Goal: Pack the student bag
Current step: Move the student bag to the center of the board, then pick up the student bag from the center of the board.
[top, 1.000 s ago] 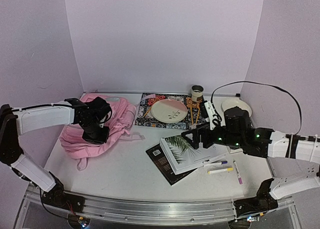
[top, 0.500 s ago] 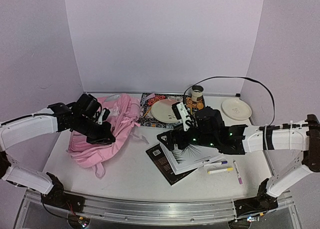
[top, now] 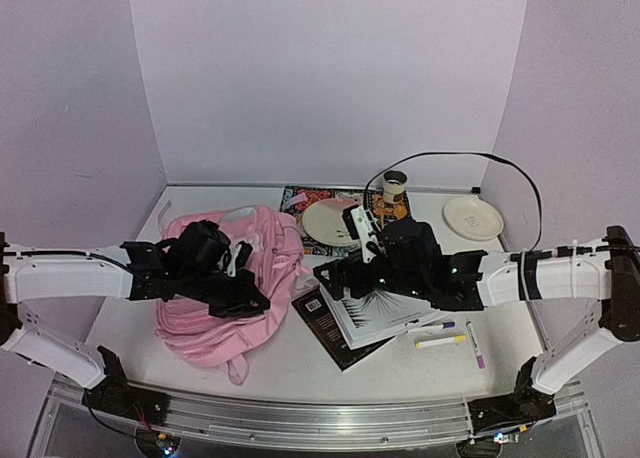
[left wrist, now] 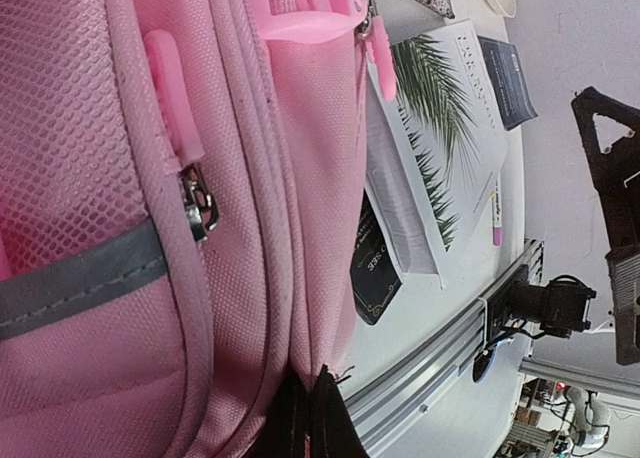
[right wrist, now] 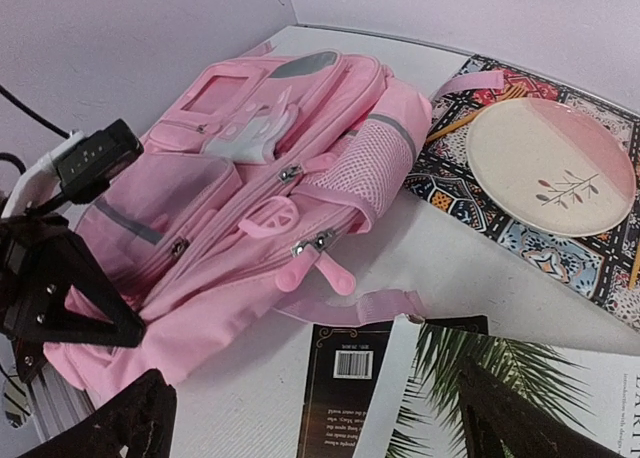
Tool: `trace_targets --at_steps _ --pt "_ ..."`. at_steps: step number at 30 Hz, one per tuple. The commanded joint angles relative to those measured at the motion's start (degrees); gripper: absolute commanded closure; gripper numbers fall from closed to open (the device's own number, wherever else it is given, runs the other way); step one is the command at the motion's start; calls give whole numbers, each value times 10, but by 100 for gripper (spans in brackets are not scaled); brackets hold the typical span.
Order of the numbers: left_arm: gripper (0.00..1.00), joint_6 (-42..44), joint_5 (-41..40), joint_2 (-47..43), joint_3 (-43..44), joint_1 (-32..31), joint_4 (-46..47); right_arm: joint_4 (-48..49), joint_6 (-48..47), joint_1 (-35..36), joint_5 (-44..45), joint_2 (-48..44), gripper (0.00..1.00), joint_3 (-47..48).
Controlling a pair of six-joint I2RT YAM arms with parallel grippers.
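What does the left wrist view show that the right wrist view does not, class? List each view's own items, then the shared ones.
Only the left wrist view: a marker pen and the metal rail at the table's edge. Only the right wrist view: a leaf-patterned plate on a patterned mat. Both: the student bag, the palm-leaf book and the dark book under it.

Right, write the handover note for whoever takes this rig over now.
Left gripper: shut on the edge of the soft pink fabric backpack, which lies on the table's left side.
Right gripper: open, empty, above the white palm-leaf book stacked on a black book.
Done: nothing visibly packed; no open pocket shows.
Left: open the bag, load books and the pens lying near them.
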Motion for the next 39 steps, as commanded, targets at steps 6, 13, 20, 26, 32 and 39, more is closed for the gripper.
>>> trace_targets --at_steps 6,13,20,26,32,39 --pt "99 -5 -25 56 46 -45 181 -43 -18 2 58 12 2 20" --pt "64 69 -144 8 84 -45 34 -74 -36 1 66 30 2 32" --pt "43 129 -214 21 112 -22 -58 -96 -69 0 82 80 7 90" --pt "30 173 -226 82 147 5 -139 -134 -79 -1 97 110 12 124" --pt "27 194 -248 128 168 -25 -217 -139 -59 -2 90 91 11 88" --pt "22 170 -322 173 200 -77 -269 -141 -49 -1 97 76 7 66"
